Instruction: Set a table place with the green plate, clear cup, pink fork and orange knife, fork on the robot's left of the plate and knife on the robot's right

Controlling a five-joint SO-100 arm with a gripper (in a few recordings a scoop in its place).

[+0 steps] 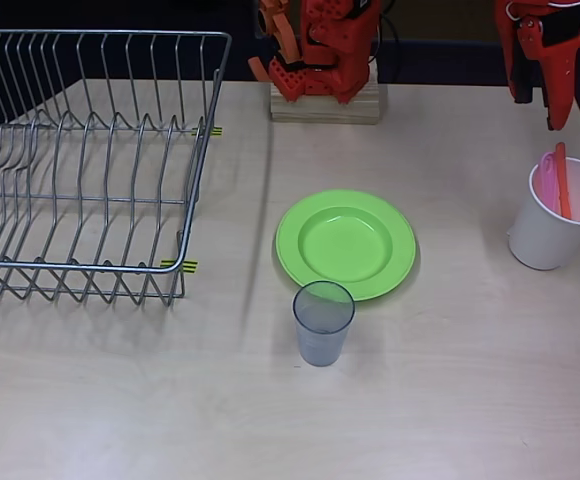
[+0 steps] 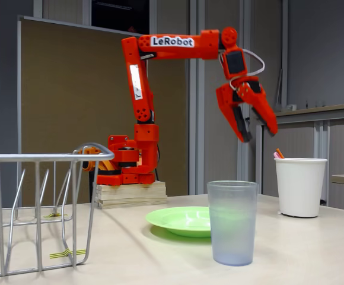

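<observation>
**Pink fork and orange knife upright in the white cup, gripper poised above**

Pink fork (image 1: 546, 172) and orange knife (image 1: 562, 180), both small plastic pieces, stood side by side in the opaque white cup (image 1: 550, 238) at about three o'clock in the overhead view, their long axes close to vertical and leaning toward twelve o'clock, with the handles up out of the cup. The narrow orange-red gripper (image 1: 553, 105) hung at roughly twelve o'clock from that cup, its tip pointing down toward the utensils, which lay at six o'clock from the jaws and just beyond them. The round lime-green plastic plate (image 1: 346, 243) sat at centre on the pale wooden table (image 1: 450, 400), with the see-through greyish-blue tumbler, the clear cup (image 1: 322, 322), at its seven o'clock, touching or just overlapping the rim. A wire dish rack (image 1: 80, 165) stood at nine o'clock.

In the fixed view the gripper (image 2: 256, 129) hovered well above the table, up and to eleven o'clock of the white cup (image 2: 300, 186), the jaws slightly apart and holding nothing. Pink and orange tips just showed over the cup's rim. Plate (image 2: 181, 220) and tumbler (image 2: 232, 221) looked already placed; both utensils probably remained to be lifted out.
</observation>
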